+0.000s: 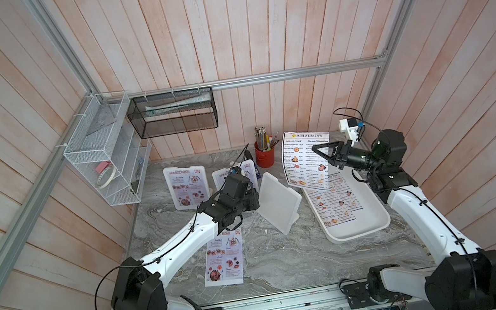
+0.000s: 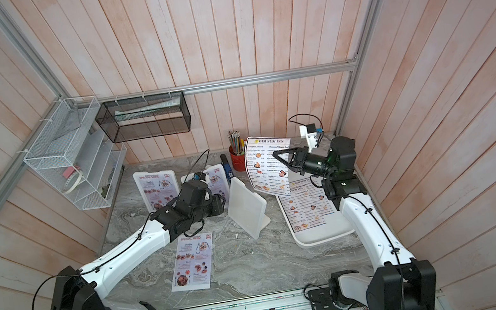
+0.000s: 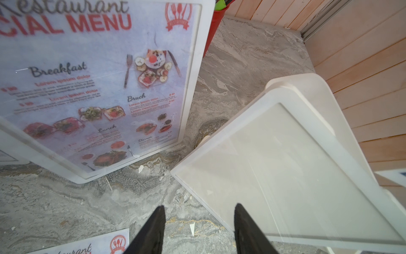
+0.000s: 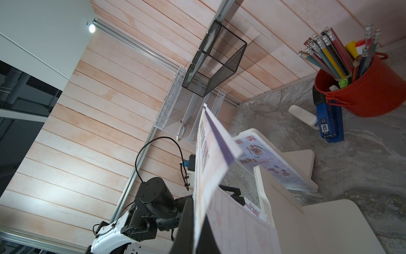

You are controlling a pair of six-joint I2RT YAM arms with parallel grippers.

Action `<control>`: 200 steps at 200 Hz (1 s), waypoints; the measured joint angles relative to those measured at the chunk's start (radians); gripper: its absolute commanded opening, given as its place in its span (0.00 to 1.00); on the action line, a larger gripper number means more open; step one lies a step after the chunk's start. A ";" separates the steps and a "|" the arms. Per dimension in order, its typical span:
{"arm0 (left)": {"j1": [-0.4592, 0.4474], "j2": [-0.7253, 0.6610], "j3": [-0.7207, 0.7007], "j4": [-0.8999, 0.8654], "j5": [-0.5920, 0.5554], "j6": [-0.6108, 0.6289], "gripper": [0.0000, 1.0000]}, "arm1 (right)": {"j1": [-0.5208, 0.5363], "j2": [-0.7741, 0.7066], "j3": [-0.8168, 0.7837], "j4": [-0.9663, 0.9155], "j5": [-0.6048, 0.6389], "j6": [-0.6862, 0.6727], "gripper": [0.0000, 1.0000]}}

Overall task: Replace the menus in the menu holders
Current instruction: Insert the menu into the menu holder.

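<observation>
On the desk, rear left, stand two filled menu holders; a loose Special Menu sheet lies flat before them. The left tool is spread, gripping nothing, just beside the empty menu holder at mid-desk. The right tool pinches a Dim Sum Inn menu, hanging above the far end of the white tray.

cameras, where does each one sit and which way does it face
Top views: high in front, looking down on the table; left arm and right arm show.
Left wrist: on the left arm, looking past the open left gripper at the empty menu holder.
Right wrist: on the right arm, looking along the Dim Sum Inn sheet in the right gripper.
Shared: all show that holder.
</observation>
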 measured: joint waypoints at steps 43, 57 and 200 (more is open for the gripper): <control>0.000 0.000 0.000 0.000 -0.002 0.000 0.53 | 0.024 0.000 0.000 0.000 0.000 -0.001 0.00; 0.000 0.000 0.000 0.000 -0.003 0.000 0.53 | 0.031 0.000 0.000 0.000 0.000 -0.001 0.00; 0.000 0.000 0.000 0.001 -0.018 0.000 0.53 | 0.034 0.023 0.008 -0.001 -0.009 -0.005 0.00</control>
